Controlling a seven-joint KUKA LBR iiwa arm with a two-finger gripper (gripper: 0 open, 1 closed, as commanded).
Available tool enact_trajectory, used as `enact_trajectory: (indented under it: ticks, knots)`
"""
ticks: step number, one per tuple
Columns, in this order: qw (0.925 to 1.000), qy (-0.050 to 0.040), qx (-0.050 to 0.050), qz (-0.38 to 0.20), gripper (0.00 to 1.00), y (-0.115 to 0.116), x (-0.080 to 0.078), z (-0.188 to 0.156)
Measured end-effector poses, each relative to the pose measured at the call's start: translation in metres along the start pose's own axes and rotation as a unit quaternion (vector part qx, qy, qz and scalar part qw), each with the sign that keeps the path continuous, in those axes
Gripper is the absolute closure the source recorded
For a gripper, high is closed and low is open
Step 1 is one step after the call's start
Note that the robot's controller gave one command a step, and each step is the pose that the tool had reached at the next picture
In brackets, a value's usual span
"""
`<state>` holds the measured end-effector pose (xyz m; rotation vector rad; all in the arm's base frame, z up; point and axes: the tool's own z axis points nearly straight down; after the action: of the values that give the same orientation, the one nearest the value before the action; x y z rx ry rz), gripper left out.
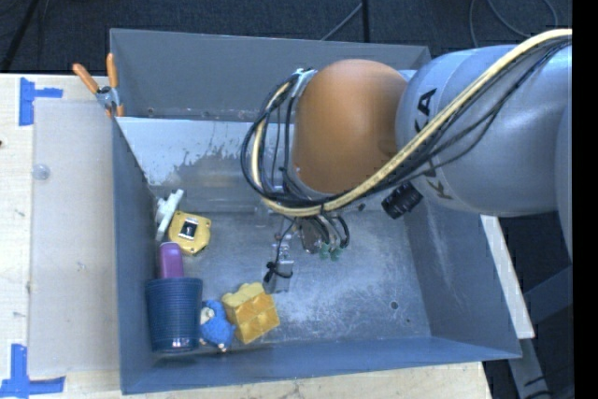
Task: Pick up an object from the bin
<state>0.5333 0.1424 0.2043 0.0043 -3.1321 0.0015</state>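
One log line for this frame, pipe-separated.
gripper: down in bin, beside yellow block | nearby: blue toy, blue ribbed cup | grip state: cannot tell

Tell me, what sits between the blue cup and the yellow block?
A small blue toy lies between the blue cup and the yellow block, at the bin's lower left in the camera view.

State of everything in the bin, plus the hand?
yellow block: loose on floor, near front wall
hand: low over floor, just behind yellow block
blue cup: on its side, near-left corner
blue toy: lying between cup and block
yellow gadget: flat, by left wall
purple item: behind cup, partly hidden
white item: against left wall
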Motion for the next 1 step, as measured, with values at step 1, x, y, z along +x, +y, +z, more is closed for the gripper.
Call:
enact_trajectory:
  ticks: [1]
  knots:
    - [1.0000,-0.0037,-0.001,0.002,0.00,-0.0009,-0.0016,-0.0046]
